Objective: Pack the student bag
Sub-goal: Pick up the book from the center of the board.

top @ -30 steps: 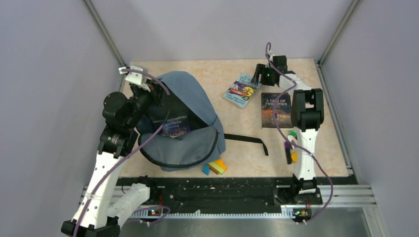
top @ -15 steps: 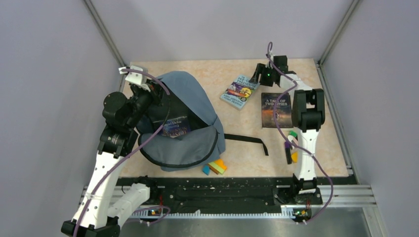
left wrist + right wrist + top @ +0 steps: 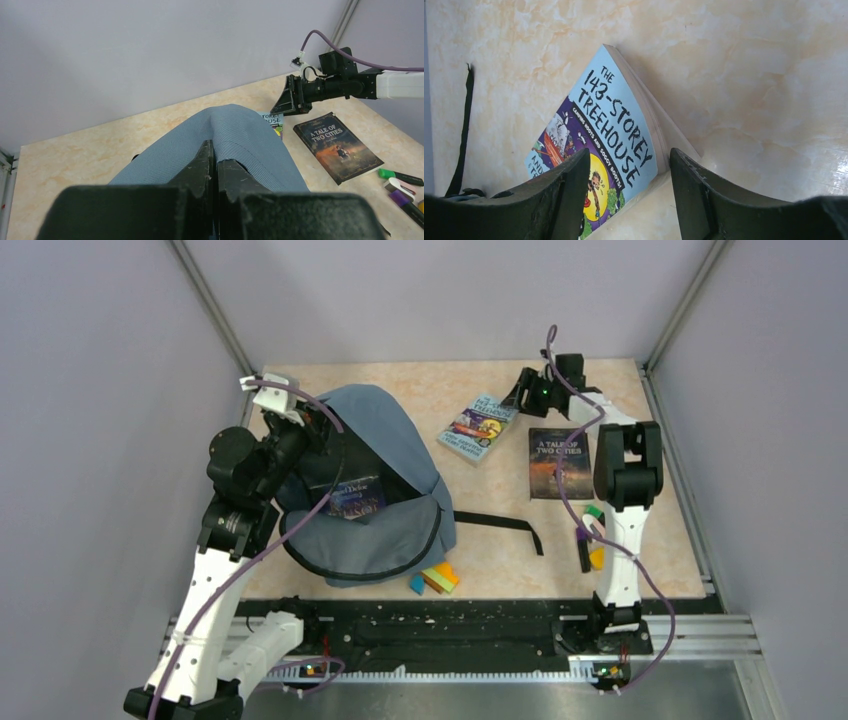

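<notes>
Top view: the backpack [image 3: 385, 530] lies mouth-open on the left of the table [image 3: 450, 375]. Only the left wrist view shows the left gripper [image 3: 216, 152] with its fingers pressed together, pinching the backpack's blue fabric. Only the right wrist view shows the right gripper [image 3: 629, 160] with its fingers spread astride a corner of the Treehouse book [image 3: 599, 125]. That book lies farther left than a second ago.

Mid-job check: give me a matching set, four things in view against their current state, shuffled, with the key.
1. student bag
2. Treehouse book
3. Tale of Two Cities book
4. left gripper

A. shut on blue fabric
B. flat on the table, no gripper on it
C. unzipped, a book inside
D. corner between the fingers of the open right gripper

Pairs: 1-C, 2-D, 3-B, 4-A
</notes>
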You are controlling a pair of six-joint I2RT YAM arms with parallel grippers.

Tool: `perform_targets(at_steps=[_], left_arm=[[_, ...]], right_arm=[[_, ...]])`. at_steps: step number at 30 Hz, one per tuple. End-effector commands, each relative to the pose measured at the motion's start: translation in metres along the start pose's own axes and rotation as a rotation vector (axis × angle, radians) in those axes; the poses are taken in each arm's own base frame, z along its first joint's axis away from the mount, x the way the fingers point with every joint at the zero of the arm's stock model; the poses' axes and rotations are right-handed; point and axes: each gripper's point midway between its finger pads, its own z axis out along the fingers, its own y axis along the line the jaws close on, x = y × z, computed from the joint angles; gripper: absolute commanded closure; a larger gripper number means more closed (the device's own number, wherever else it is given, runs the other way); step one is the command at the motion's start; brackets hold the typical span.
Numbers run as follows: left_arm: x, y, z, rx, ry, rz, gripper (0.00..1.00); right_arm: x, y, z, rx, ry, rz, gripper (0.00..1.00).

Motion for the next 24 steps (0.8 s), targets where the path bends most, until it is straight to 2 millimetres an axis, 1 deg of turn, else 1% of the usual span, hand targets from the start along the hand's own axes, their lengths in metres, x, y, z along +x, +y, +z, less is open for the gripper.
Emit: perform_targets(at_steps=[1, 4, 7, 11, 14, 16, 18, 21, 22, 24], left_arm=[[-0.025, 0.0, -0.006, -0.01, -0.084, 0.015, 1.0], [-0.025, 0.0, -0.006, -0.008, -0.084, 0.015, 1.0], [-0.025, 0.0, -0.006, -0.009, -0.087, 0.015, 1.0], [-0.026, 0.0, -0.007, -0.009, -0.087, 0.015, 1.0], [-0.026, 0.0, -0.007, -0.008, -0.09, 0.016, 1.0], [-0.026, 0.0, -0.007, -0.008, -0.09, 0.014, 1.0], [-0.026, -0.001, -0.007, -0.007, -0.089, 0.014, 1.0], [-0.027, -0.001, -0.008, -0.008, -0.092, 0.015, 1.0], [-0.027, -0.001, -0.008, -0.009, -0.093, 0.015, 1.0], [-0.027, 0.0, -0.008, -0.011, -0.092, 0.015, 1.0]], right_arm=[[-0.006, 0.011, -0.002, -0.043, -0.02, 0.029, 0.43], [0.001, 0.001, 0.006, -0.016, -0.011, 0.038, 0.46], [0.002, -0.007, 0.009, 0.012, -0.012, 0.042, 0.5], [0.008, -0.011, 0.013, 0.022, -0.001, 0.049, 0.54], [0.011, -0.015, 0.013, 0.038, 0.005, 0.052, 0.6], [0.012, -0.018, 0.013, 0.053, 0.009, 0.049, 0.68], [0.012, -0.019, 0.012, 0.057, 0.007, 0.046, 0.79], [0.007, -0.014, 0.006, 0.054, -0.011, 0.042, 0.94], [0.001, -0.01, 0.003, 0.048, -0.027, 0.038, 0.99], [-0.008, -0.001, -0.005, 0.032, -0.061, 0.036, 1.0]])
